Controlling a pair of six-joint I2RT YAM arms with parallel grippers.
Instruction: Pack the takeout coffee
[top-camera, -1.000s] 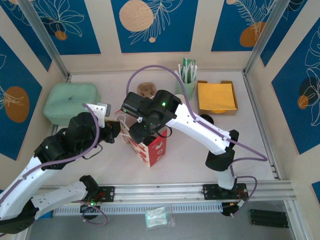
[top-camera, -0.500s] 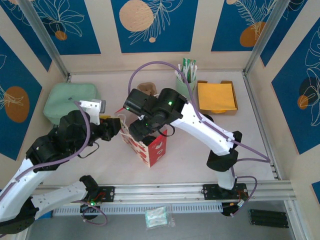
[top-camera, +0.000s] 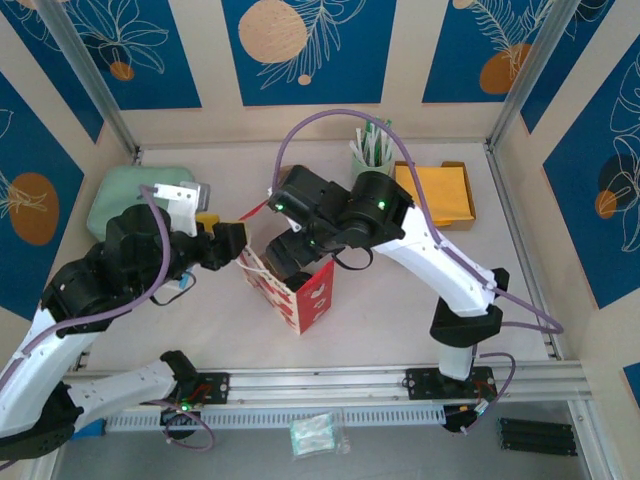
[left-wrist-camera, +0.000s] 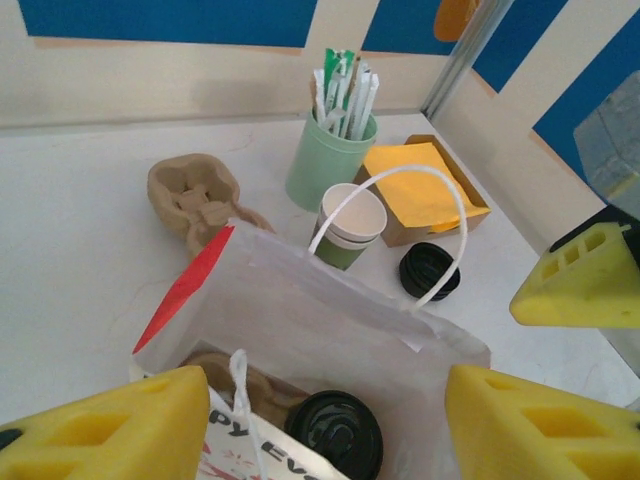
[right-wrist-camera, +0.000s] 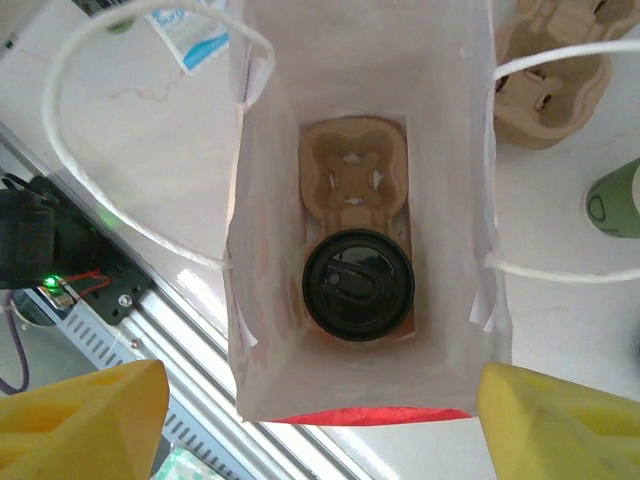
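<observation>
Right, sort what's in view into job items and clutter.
Job: white-and-red paper bag; black-lidded cup inside it; small white paper cup with green band; round black plastic lid.
Lying about: mint-green tumbler of sticks; brown cardboard cup carrier; stack of orange napkins.

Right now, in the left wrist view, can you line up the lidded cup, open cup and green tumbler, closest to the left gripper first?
From the left gripper:
1. Black-lidded cup, down in the bag, right under it.
2. Open paper cup, just behind the bag.
3. Mint-green tumbler, farthest back.
</observation>
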